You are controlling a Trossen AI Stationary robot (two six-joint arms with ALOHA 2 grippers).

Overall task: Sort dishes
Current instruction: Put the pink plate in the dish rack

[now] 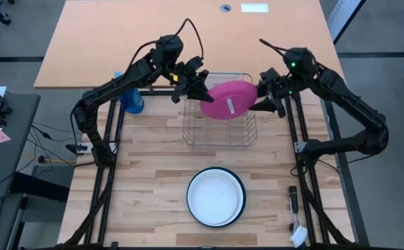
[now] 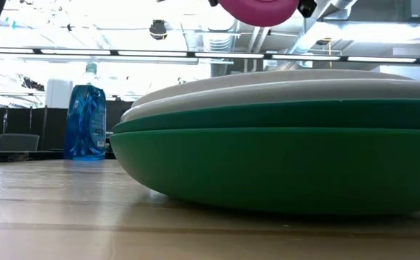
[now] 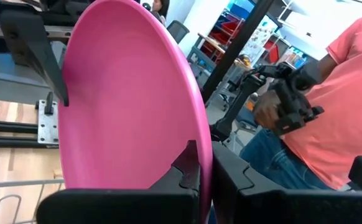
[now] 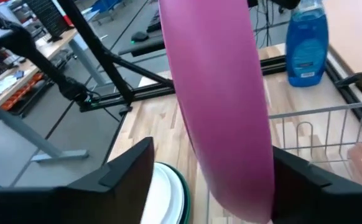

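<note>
From above, the magenta-pink plate (image 1: 227, 99) is held on edge right over the wire dish rack (image 1: 219, 128), pinched between both arms. The left gripper (image 1: 197, 91) is on one rim, the right gripper (image 1: 266, 97) on the opposite rim. It's probably tilted up like that so it can be slotted between the wires. A pinkish-brown item can be made out in the rack. The stack of plates (image 1: 216, 196) is left well in front of both grippers, white on top.

At table height, that stack (image 2: 282, 137) is seen as white over dark green, with the blue dish-soap bottle (image 2: 86, 119) far behind.

In the left wrist view, the fingers (image 3: 190, 168) are clamped on the pink rim (image 3: 131, 99). A person in a coral shirt (image 3: 349, 106) is seen beyond.

In the right wrist view, the plate (image 4: 221, 106) is straddled by its fingers (image 4: 131, 165), but whether they're actually squeezing it can't be told.
</note>
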